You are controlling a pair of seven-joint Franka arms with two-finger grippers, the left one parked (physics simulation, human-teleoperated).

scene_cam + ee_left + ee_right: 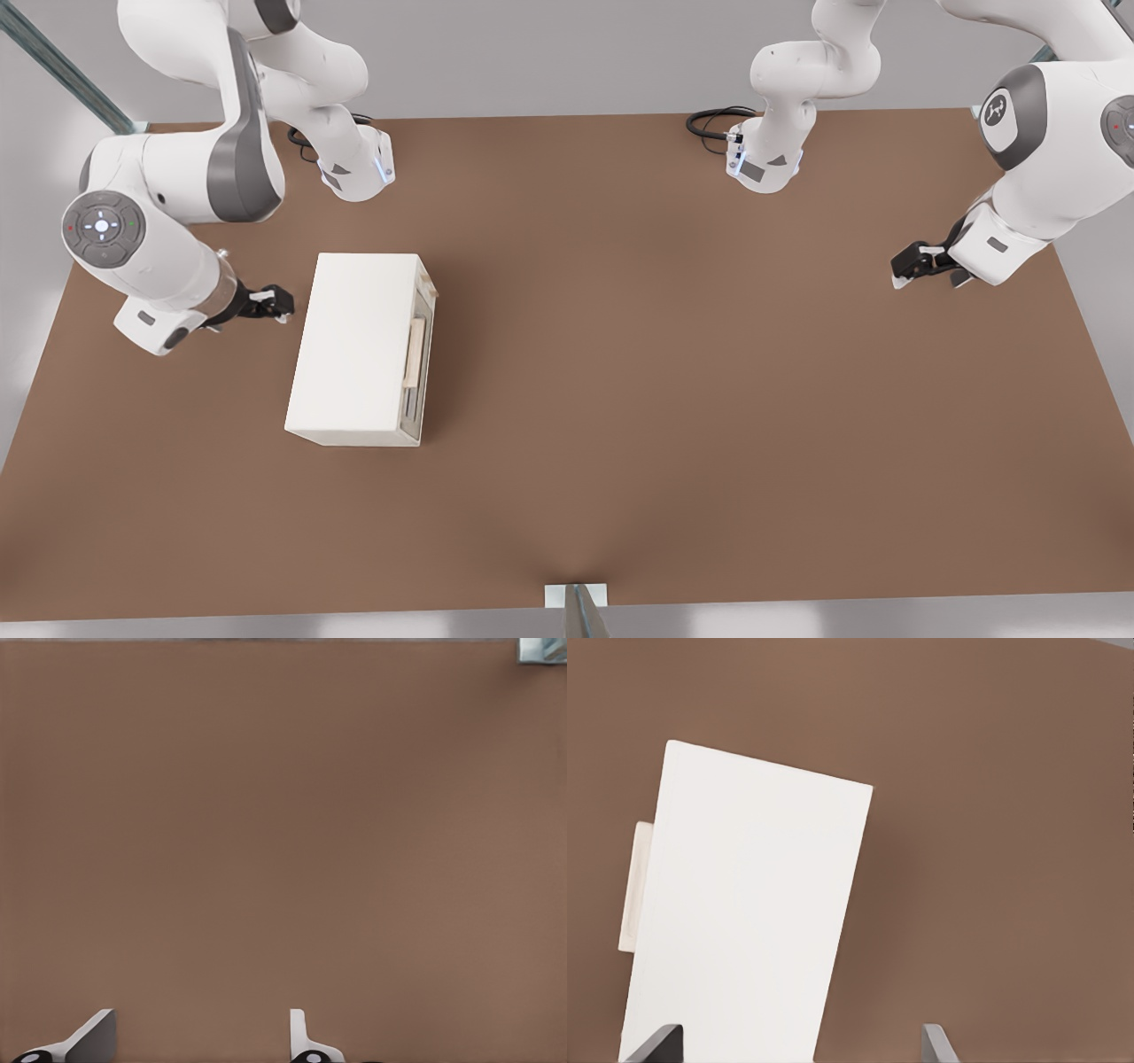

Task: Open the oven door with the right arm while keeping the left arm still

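1. The oven [359,346] sits on the tabletop [709,399], in the half toward the front view's left, well in from every edge. Its plain cream top faces up.
2. The door [420,354] is on the oven's side toward the front view's right. It stands shut, flat against the oven's front, with the tan handle [414,353] running along it.
3. In the right wrist view the oven's top [744,921] fills much of the picture, and the handle [633,886] juts out past one long edge.
4. The right arm [151,239] reaches in from the tabletop's edge at the front view's left. Its round button pad faces up.
5. The gripper [276,306] hangs just beside the oven's back side, the one away from the door, near the corner toward the far edge. It does not touch the oven.
6. Its fingers [660,1045] stand apart with nothing between them. In the right wrist view one tip lies over the oven's top and the other over bare tabletop.
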